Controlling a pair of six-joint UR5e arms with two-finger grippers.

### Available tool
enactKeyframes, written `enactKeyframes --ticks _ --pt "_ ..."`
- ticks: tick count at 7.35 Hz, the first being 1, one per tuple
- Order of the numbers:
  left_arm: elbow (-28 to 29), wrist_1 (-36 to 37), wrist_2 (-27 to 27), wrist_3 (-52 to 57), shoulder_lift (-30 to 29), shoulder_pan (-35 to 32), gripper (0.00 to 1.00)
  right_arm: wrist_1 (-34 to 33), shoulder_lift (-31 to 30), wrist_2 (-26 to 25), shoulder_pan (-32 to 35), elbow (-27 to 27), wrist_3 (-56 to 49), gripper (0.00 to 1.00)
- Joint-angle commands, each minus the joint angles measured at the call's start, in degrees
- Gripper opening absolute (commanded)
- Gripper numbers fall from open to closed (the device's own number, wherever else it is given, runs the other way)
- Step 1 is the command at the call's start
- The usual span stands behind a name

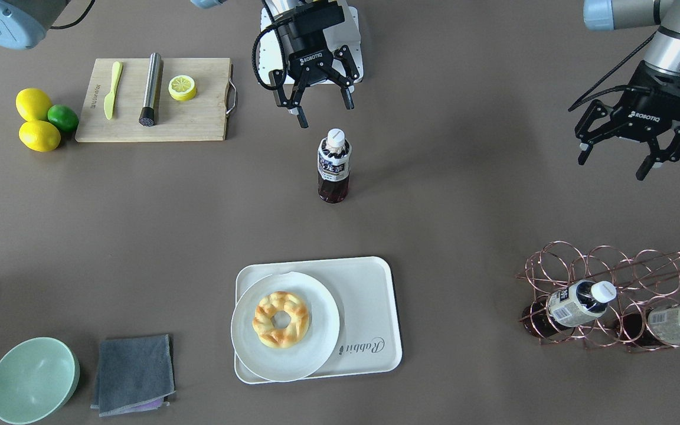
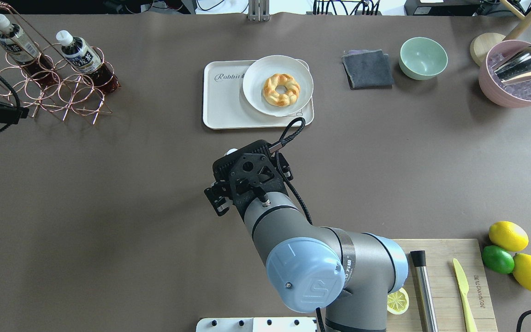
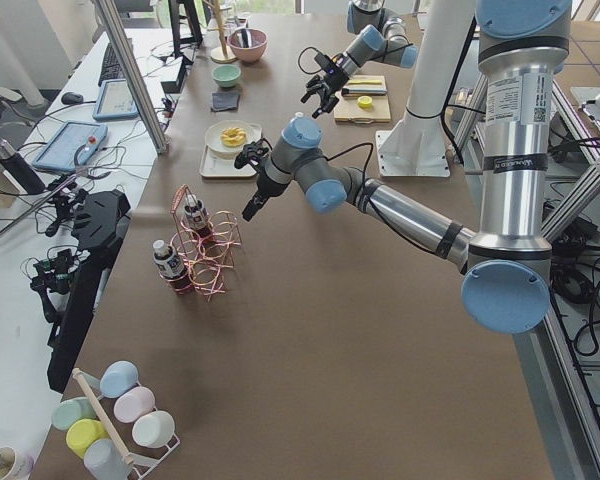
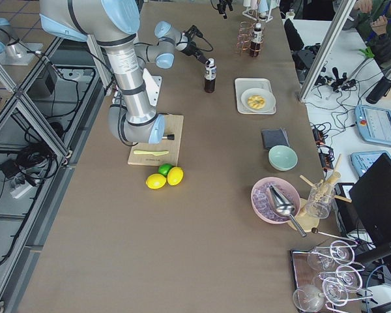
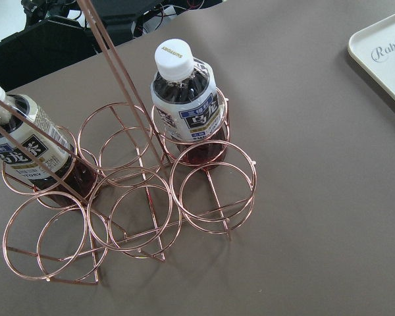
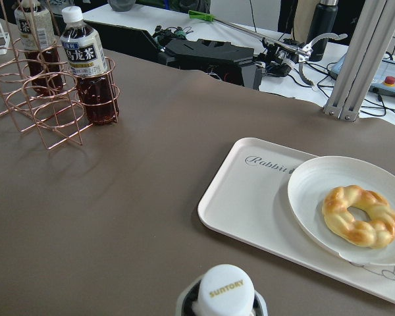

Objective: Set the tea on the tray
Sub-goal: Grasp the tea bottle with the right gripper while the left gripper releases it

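The tea (image 1: 334,165) is seen upright on the table, well apart from the tray (image 1: 369,295), with the right gripper (image 1: 326,115) poised near its cap, jaws spread and empty — the left gripper (image 1: 611,167), likewise spread, is parked far off. The narrow bottle could be toppled by an off-centre finger; a wide strip of the tray is left bare beside the plate (image 1: 316,354), so a tilted landing on its rim can be avoided

Front & overhead cams opposed, steep down; both share tray (image 1: 369,304).
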Motion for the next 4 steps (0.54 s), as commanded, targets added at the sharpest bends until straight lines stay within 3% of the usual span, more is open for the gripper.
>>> enactKeyframes --ticks 1,4 --pt "0.4 -0.1 -0.2 1.0 0.0 -0.4 0.98 2.1 0.8 -0.4 0.6 -1.9 0.0 0.98" --pt "0.4 -0.1 -0.1 1.0 0.0 -0.4 0.98 2.1 3.1 -0.2 2.4 -5.6 0.0 0.87"
